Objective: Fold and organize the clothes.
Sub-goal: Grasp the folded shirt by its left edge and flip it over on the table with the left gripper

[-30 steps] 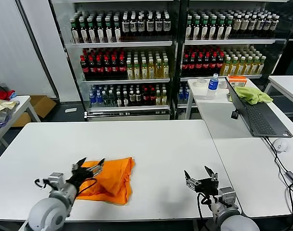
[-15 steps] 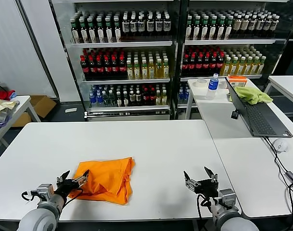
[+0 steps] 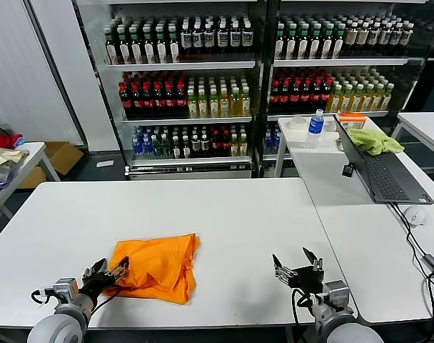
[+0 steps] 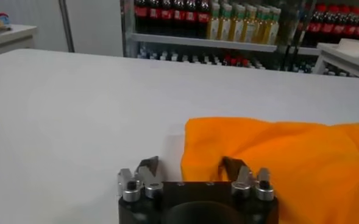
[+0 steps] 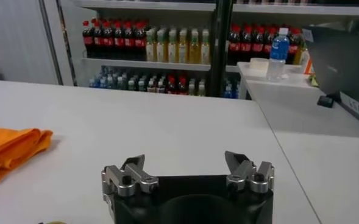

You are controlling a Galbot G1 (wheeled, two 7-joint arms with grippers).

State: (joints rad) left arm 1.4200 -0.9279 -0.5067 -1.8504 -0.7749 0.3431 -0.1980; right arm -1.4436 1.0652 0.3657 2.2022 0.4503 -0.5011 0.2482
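The bright orange T-shirt [image 3: 158,266] lies folded into a rough rectangle on the white table [image 3: 224,214], near its front edge on the left side. My left gripper [image 3: 108,270] is open at the shirt's near left corner, low over the table, holding nothing. In the left wrist view the shirt [image 4: 289,158] fills the area just beyond the open gripper [image 4: 190,165], with one finger in front of the cloth's edge. My right gripper [image 3: 297,264] is open and empty near the front edge, well to the right of the shirt. The right wrist view shows this gripper [image 5: 185,165] and the shirt's edge [image 5: 11,149].
A second white table [image 3: 324,168] at the right holds a laptop [image 3: 377,171], a mouse [image 3: 415,214], a water bottle [image 3: 315,127] and a yellow-green cloth [image 3: 374,140]. Drink shelves [image 3: 224,86] stand behind. A side table with fabrics [image 3: 3,153] is at far left.
My left gripper has drawn back off the shirt toward the table's front left and now sits at the shirt's corner. The shirt lies as before. The right gripper has not moved.
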